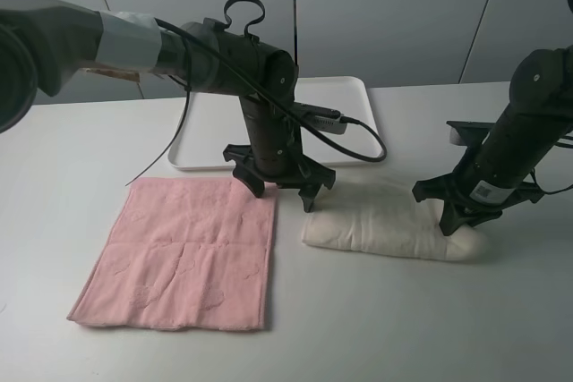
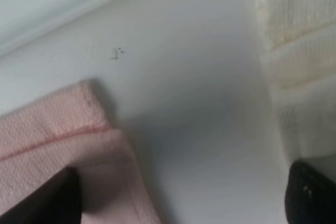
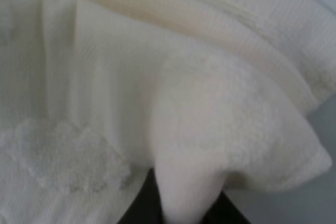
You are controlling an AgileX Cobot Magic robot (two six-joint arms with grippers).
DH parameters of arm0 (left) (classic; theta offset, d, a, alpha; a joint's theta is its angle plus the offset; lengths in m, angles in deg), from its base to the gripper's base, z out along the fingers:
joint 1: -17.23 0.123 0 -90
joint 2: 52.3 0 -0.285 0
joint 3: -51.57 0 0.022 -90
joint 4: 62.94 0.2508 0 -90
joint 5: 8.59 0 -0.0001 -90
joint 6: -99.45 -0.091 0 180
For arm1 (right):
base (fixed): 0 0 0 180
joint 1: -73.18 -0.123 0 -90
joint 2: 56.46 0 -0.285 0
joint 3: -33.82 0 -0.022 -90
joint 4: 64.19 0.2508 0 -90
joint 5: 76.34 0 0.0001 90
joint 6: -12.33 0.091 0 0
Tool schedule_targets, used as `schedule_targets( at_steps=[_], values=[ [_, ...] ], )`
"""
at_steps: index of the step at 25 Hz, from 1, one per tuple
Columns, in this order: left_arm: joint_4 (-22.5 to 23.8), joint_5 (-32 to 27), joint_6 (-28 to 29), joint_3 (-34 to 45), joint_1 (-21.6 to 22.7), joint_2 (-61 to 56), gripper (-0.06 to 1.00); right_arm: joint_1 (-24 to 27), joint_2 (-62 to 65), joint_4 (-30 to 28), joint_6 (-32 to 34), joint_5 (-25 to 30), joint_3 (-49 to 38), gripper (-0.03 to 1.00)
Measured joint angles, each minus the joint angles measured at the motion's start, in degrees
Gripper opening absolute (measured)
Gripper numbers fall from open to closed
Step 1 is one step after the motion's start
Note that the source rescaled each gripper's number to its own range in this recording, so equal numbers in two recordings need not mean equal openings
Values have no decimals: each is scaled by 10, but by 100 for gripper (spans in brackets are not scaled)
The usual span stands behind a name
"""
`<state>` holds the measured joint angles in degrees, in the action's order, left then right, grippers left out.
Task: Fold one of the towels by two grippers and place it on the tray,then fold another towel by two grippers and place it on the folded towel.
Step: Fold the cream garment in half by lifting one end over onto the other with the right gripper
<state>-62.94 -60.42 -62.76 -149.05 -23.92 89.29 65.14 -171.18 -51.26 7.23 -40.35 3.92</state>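
Observation:
The cream towel (image 1: pixel 394 225) lies folded into a long strip on the table, right of centre. My right gripper (image 1: pixel 452 219) is shut on its right end, and the right wrist view shows a fold of the cream towel (image 3: pixel 210 103) pinched between the dark fingers (image 3: pixel 137 209). The pink towel (image 1: pixel 183 252) lies flat and unfolded at the left. My left gripper (image 1: pixel 282 191) stands open over the gap between the two towels, holding nothing. Its fingertips (image 2: pixel 47 198) flank the pink towel's corner (image 2: pixel 52 140) and the cream towel's end (image 2: pixel 299 51). The white tray (image 1: pixel 210 136) sits behind, partly hidden by the left arm.
A black cable (image 1: pixel 363 145) loops from the left arm across the tray's front edge. The white table (image 1: pixel 403 319) stretches in front of both towels. A pale wall rises behind the table.

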Motion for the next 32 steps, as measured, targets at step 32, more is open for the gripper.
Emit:
schedule_targets(
  at_steps=[32],
  values=[
    [-22, 13, -39, 0, 0, 2, 99, 0, 0, -3, 0, 12, 0, 9]
  ],
)
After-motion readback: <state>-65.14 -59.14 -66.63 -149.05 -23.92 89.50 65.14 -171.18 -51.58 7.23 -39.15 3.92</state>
